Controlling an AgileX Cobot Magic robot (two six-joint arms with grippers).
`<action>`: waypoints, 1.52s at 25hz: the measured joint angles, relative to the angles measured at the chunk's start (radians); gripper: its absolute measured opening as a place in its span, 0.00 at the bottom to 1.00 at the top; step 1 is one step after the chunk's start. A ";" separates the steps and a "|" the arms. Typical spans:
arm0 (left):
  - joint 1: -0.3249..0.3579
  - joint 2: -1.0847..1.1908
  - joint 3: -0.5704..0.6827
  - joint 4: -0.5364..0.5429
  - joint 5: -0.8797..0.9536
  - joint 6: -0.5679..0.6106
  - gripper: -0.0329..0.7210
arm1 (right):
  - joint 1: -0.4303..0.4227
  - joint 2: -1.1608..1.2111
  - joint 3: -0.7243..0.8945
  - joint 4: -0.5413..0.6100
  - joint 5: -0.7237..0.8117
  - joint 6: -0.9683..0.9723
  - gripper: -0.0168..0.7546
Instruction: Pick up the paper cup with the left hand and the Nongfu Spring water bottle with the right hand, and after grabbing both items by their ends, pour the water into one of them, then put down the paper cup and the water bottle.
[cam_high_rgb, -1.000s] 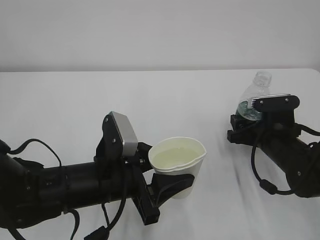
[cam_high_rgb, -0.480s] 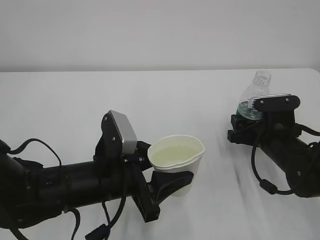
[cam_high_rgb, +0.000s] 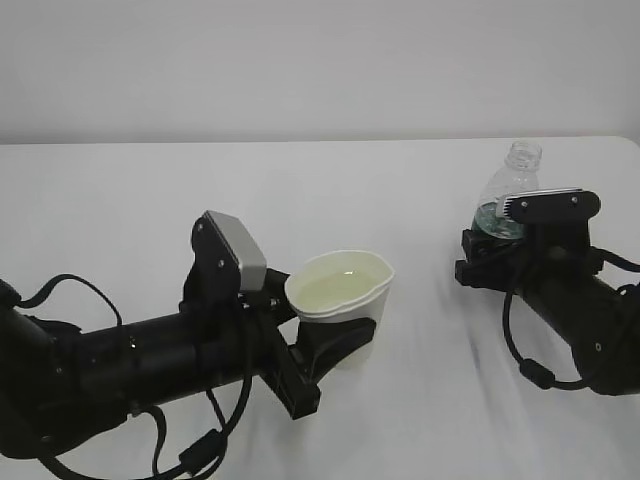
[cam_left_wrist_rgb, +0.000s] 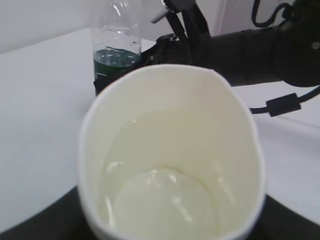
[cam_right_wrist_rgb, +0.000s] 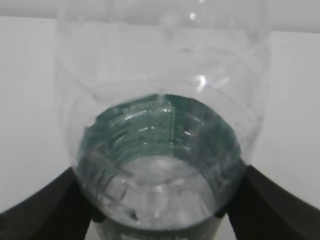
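The white paper cup (cam_high_rgb: 340, 300) sits upright in my left gripper (cam_high_rgb: 335, 345), which is shut on its lower half. Pale yellowish water (cam_left_wrist_rgb: 160, 200) fills most of the cup (cam_left_wrist_rgb: 170, 100), and only dark edges of the fingers (cam_left_wrist_rgb: 45, 217) show beside it. At the right, the Nongfu Spring water bottle (cam_high_rgb: 512, 180) stands upright and uncapped, its green label half hidden behind my right gripper (cam_high_rgb: 505, 225). In the right wrist view the bottle (cam_right_wrist_rgb: 160, 125) fills the frame, with the black fingers (cam_right_wrist_rgb: 40, 210) pressed against both sides of its base.
A white table (cam_high_rgb: 320, 190) runs back to a pale wall. The right arm (cam_left_wrist_rgb: 250, 45) and its cable lie behind the cup in the left wrist view. Open tabletop (cam_high_rgb: 430, 330) separates the cup from the bottle.
My left arm has carried the cup a little to the left and slightly higher in the exterior view. The right gripper and the bottle have stayed where they were.
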 joint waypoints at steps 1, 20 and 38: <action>0.000 0.000 0.000 -0.015 0.000 0.004 0.60 | 0.000 0.000 0.000 0.000 0.000 0.000 0.77; 0.066 0.000 0.000 -0.198 0.000 0.051 0.60 | 0.000 0.000 0.000 0.007 0.008 0.001 0.77; 0.262 0.000 0.000 -0.204 0.000 0.051 0.60 | 0.000 0.000 0.000 0.008 0.008 0.001 0.77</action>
